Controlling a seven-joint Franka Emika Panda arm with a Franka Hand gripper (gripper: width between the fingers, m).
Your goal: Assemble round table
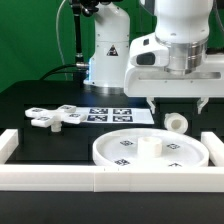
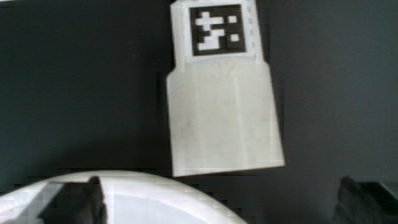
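**Claw spread wide over the post**

The claw (image 1: pixel 177 106) hangs above the black worktop (image 1: pixel 62 142), its jaws well apart and gripping nothing. In the wrist view, the short post (image 2: pixel 226 115) lies on its side between the two dark fingers (image 2: pixel 75 200). One end carries a tag, and the other sits just beside the rim of the round disc (image 1: pixel 150 153). Over on the exterior view's left, the cross-shaped foot (image 1: pixel 55 118) lies well apart from the disc, near the marker board (image 1: pixel 115 113).

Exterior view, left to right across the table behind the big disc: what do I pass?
Cross-shaped foot → marker board → short post. The round disc spans too much of the width to place in the order.
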